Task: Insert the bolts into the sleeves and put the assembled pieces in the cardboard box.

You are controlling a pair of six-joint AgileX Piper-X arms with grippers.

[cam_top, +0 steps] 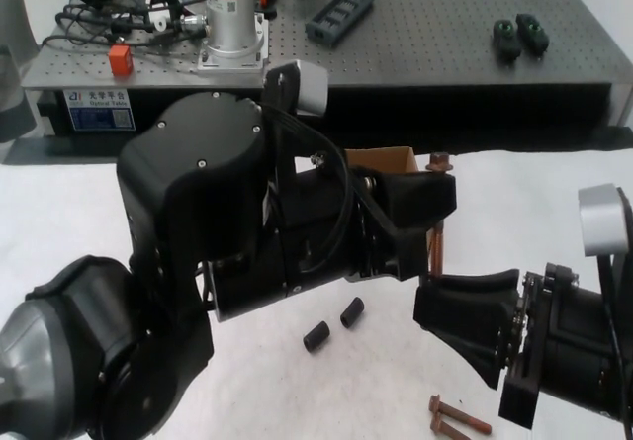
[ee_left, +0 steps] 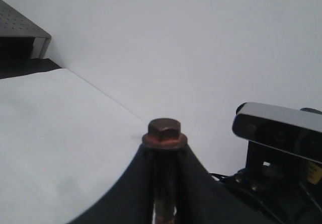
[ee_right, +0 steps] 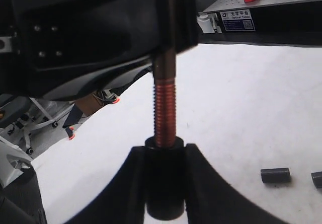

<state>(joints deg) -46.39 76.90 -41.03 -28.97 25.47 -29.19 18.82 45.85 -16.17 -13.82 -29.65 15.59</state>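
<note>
- Left gripper (ee_left: 164, 152): clamped on the copper-coloured hex-head metal bolt (ee_left: 164, 132), held upright with the head above the jaws; the threaded shank points down, ready for insertion.
- Right gripper (ee_right: 164, 153): closed around the black cylindrical sleeve (ee_right: 164, 183), bore upward, directly beneath; the thread tip is at the sleeve's mouth, apparently just entering.
- Brown cardboard box (cam_top: 381, 156): behind the left arm, awaiting the assembly; spare black sleeves (cam_top: 316, 337) lie loose nearby.
</note>
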